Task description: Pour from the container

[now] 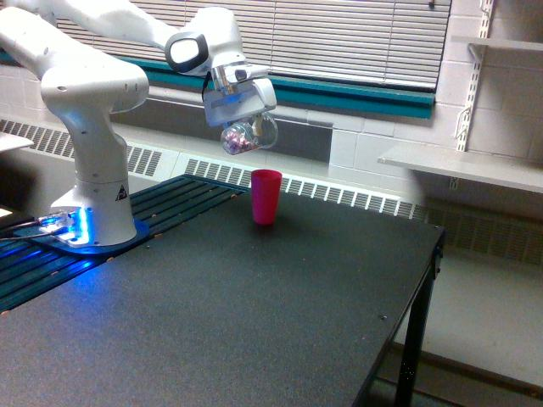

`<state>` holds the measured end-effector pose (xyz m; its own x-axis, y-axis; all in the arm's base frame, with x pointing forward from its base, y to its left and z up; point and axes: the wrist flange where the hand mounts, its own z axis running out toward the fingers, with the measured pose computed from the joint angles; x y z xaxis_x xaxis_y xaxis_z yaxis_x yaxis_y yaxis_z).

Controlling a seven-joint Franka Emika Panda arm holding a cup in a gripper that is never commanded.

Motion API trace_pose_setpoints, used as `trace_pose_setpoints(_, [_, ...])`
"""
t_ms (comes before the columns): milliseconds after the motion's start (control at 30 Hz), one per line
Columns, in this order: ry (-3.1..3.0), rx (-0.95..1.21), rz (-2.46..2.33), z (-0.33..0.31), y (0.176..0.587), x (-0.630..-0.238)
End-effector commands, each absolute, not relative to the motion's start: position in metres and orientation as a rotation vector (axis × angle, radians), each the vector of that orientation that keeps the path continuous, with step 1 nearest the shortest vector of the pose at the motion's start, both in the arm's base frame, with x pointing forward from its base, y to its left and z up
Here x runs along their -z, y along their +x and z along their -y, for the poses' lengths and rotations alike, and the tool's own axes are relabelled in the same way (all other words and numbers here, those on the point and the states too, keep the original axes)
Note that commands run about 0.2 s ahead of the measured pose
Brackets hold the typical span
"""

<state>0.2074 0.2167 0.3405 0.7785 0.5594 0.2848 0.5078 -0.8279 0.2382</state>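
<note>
Exterior view: the claw (pixel 242 124) is clamped on the clear container (pixel 248 136), tilted in the air, pinkish pieces inside. Below the claw and slightly toward the view's right, a pink cup (pixel 265 196) stands upright on the black table (pixel 254 314), nothing between them.

I am counting two cups. One clear cup (pixel 247 136) is hanging up above the black table (pixel 254 314), and one pink cup (pixel 265 196) is standing on that table. I am seeing one white robot arm (pixel 93 93) sitting at the table's far corner. I am counting one table.
</note>
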Motion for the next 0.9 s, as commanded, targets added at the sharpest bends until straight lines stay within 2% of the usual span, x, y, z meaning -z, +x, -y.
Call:
trace_pose_setpoints(33, [2.748,-0.467,-0.960,-0.197,0.213,-0.329])
trace_pose_setpoints(900, [2.661,-0.437,-1.043,-0.193,0.213,-0.319])
